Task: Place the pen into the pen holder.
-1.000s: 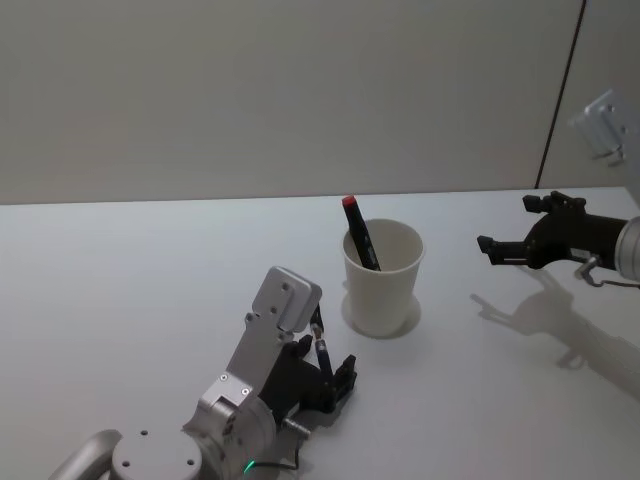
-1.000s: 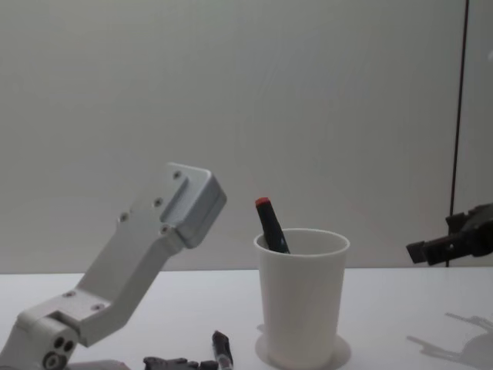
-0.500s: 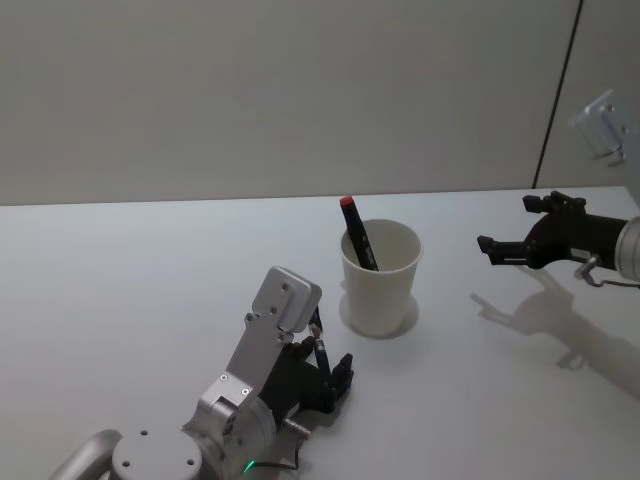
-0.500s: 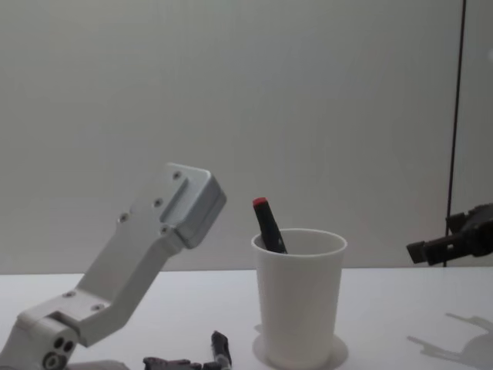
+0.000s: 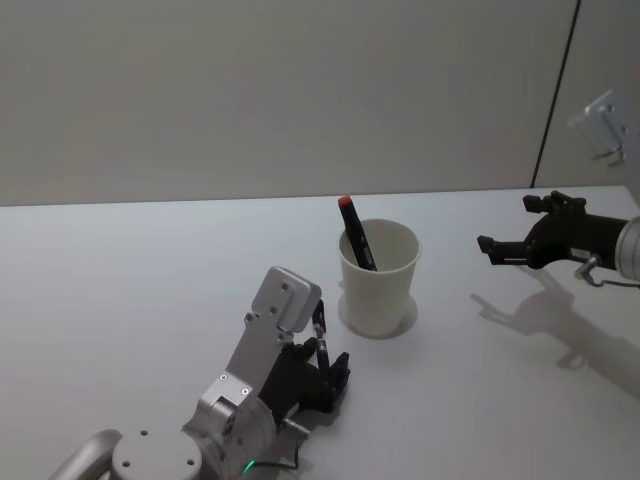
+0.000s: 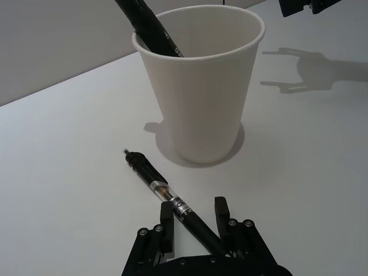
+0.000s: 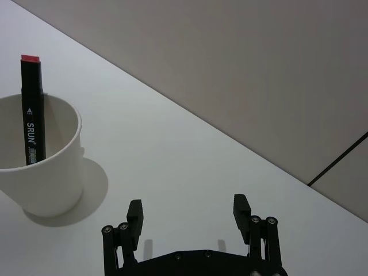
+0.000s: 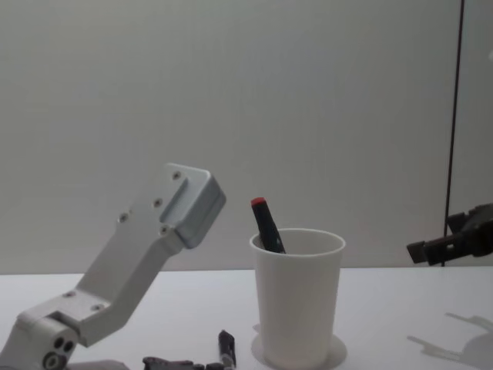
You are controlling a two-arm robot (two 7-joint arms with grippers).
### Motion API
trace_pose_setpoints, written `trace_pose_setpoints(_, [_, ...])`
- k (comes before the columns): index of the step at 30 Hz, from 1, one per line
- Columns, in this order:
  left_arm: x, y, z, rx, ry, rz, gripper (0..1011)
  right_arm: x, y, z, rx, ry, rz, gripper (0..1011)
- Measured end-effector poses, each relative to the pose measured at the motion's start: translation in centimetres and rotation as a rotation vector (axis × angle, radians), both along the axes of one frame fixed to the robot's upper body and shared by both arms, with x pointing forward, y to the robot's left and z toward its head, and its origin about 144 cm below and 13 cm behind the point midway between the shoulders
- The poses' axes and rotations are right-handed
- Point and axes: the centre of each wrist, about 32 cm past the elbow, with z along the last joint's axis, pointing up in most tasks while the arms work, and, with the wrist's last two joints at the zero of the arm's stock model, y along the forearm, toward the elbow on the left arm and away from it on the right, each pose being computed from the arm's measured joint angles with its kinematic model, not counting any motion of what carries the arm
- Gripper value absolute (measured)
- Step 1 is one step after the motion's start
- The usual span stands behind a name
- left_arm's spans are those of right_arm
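A black pen (image 6: 154, 183) lies flat on the white table just in front of the pen holder (image 6: 201, 98), a white paper cup (image 5: 378, 290). My left gripper (image 6: 194, 214) is low over the table with its fingers open, one on each side of the pen's rear half, and small gaps show on both sides. In the head view the pen's front end (image 5: 318, 325) sticks out of the left gripper (image 5: 330, 362) toward the cup. A black marker with a red cap (image 5: 352, 228) leans inside the cup. My right gripper (image 5: 506, 223) hovers open to the right of the cup.
The white table (image 5: 120, 270) ends at a plain wall behind. A dark vertical seam (image 5: 558, 90) runs down the wall at the right, with a white bracket (image 5: 603, 122) beside it. My left forearm (image 8: 146, 254) rises large at the left of the chest view.
The cup with its marker has drifted slightly left in both views. The pen's tip has edged a little toward the cup in the chest view. The left gripper's fingers have closed partway; the right gripper looks unmoved.
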Motion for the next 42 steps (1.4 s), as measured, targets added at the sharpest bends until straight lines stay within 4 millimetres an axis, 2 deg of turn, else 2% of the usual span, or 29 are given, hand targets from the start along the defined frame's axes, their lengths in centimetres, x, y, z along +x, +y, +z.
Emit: trace_pose_setpoints(42, [0.01, 0.02, 0.01, 0.002, -0.001, 0.003, 172, 0.00, 0.00, 0.00, 0.000, 0.000, 0.000, 1000])
